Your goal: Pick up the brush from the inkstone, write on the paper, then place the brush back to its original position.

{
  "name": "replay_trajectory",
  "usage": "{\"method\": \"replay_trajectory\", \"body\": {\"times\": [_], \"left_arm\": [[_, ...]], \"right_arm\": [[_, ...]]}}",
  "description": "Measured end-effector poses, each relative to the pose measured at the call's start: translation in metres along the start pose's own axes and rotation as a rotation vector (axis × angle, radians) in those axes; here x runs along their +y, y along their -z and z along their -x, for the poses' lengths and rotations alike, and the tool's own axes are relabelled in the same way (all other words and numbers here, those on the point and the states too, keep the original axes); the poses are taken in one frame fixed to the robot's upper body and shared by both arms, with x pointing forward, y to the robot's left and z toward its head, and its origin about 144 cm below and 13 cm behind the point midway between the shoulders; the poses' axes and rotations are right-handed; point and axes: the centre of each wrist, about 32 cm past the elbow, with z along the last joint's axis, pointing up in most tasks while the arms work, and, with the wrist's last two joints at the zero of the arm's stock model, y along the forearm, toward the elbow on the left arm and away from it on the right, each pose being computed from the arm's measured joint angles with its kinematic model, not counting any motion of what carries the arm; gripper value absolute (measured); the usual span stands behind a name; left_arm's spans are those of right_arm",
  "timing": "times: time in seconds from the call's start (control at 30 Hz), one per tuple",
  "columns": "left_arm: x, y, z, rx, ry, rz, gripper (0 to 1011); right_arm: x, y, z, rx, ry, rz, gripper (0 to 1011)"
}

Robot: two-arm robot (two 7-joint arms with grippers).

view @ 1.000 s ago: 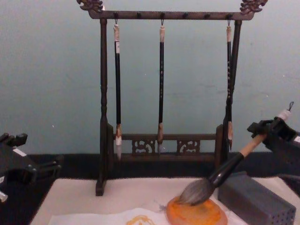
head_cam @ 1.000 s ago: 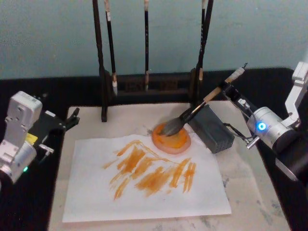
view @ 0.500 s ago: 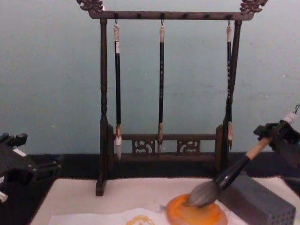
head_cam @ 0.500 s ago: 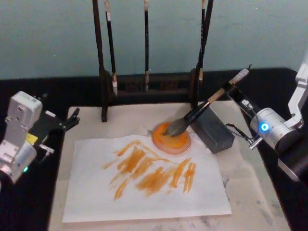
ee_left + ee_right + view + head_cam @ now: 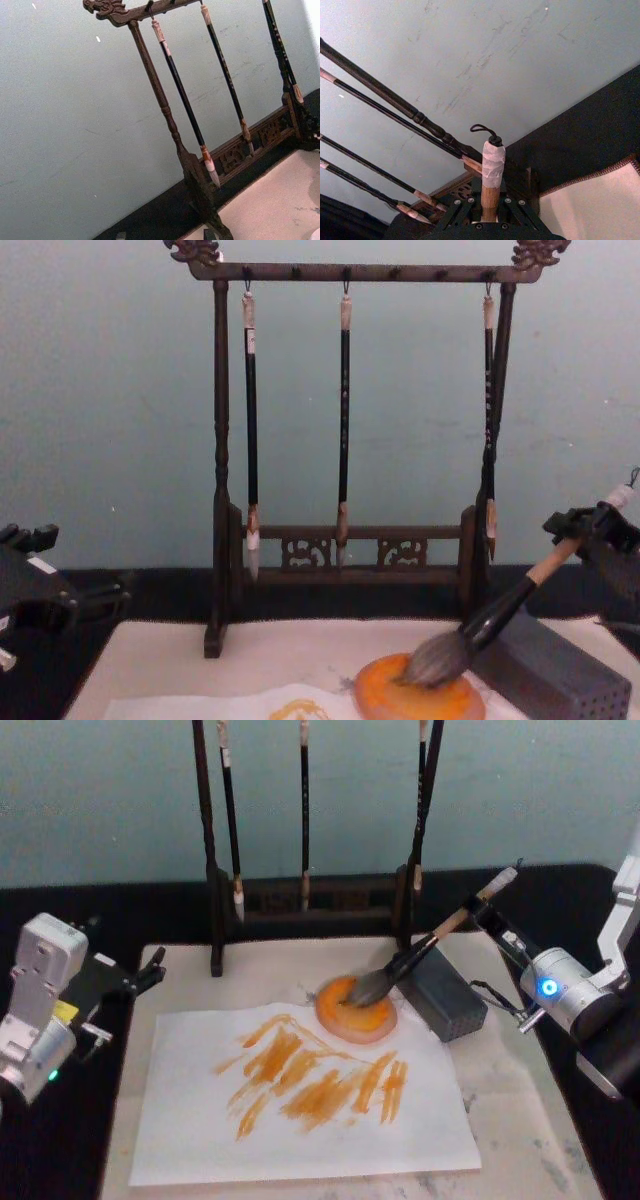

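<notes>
Head view: reaching in from right of the inkstone, clamping the right gripper on the brush handle, tilting bristles down onto the inkstone; idling the left gripper far left of it, fingers apart.

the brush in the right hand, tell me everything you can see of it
The brush has a fat grey bristle head, a black ferrule, a tan wooden handle and a white-wrapped end with a dark cord loop. It slants, bristles down and seemingly touching the orange inkstone, handle running up to the right hand, which is shut on its upper part.
</notes>
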Motion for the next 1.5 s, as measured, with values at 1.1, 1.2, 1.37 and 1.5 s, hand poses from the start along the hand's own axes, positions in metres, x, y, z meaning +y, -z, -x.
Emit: {"method": "replay_trajectory", "body": {"times": [1.1,1.2,1.37,1.5], "left_arm": [[0.0,0.0,0.0,0.0,0.0,0.0,1001],[0.0,0.0,0.0,0.0,0.0,0.0,1001],[0.0,0.0,0.0,0.0,0.0,0.0,1001],[0.0,0.0,0.0,0.0,0.0,0.0,1001]], "right_arm": [[0.01,0.007,-0.004,0.064,0.005,0.033,156],[0.01,0.007,-0.004,0.066,0.007,0.034,158],[0.01,0.007,-0.005,0.067,0.014,0.037,156],[0.01,0.007,-0.006,0.064,0.019,0.039,158]]}}
